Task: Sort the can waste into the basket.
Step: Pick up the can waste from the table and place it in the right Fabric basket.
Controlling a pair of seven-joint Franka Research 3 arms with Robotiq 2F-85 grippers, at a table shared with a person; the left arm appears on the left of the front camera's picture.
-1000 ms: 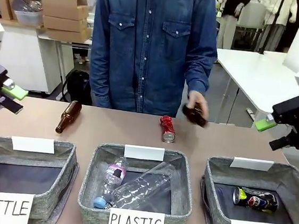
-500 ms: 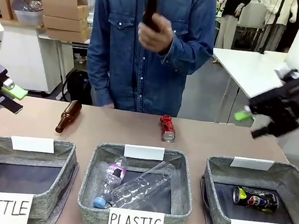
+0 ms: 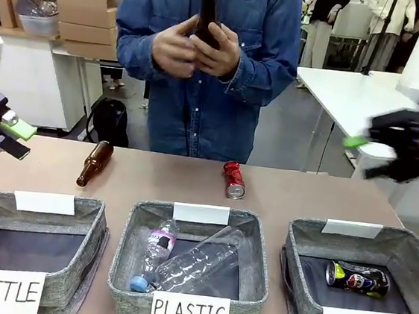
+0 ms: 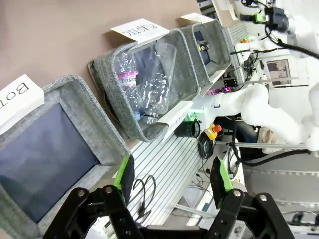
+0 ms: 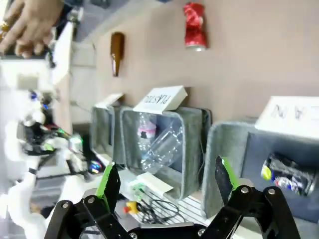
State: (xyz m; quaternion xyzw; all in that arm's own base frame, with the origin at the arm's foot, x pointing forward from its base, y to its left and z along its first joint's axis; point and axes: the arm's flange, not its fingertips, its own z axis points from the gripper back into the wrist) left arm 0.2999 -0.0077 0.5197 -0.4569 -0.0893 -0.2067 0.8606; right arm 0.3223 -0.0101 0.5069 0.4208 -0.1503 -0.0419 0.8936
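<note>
A: Where is there open room on the surface [image 3: 317, 198]?
B: Three bins line the near edge: BOTTLE basket [image 3: 77, 204], PLASTIC basket [image 3: 125, 246] and CAN basket [image 3: 307, 227]. Behind them a bare strip runs to the far edge. It carries a brown bottle [image 3: 94, 164] at left and the red can [image 3: 233, 180] at centre, well apart. There is open surface on either side of the can.
A: What differs from a second ago?
B: The person's hands [image 3: 174, 50] now hold a dark bottle [image 3: 208, 7] upright at chest height. One hand held it low beside the red can before. The right jaws, blurred, sit higher. Both cans, the brown bottle and the left jaws are unmoved.
A: How do the cans lie relative to the jaws?
B: Both pairs stand released, with nothing between them. The red can lies well left of and below the right jaws. The black can [image 3: 358, 279] rests inside the CAN basket, beneath the right jaws. The left jaws hang at the surface's left edge, far from both cans.
</note>
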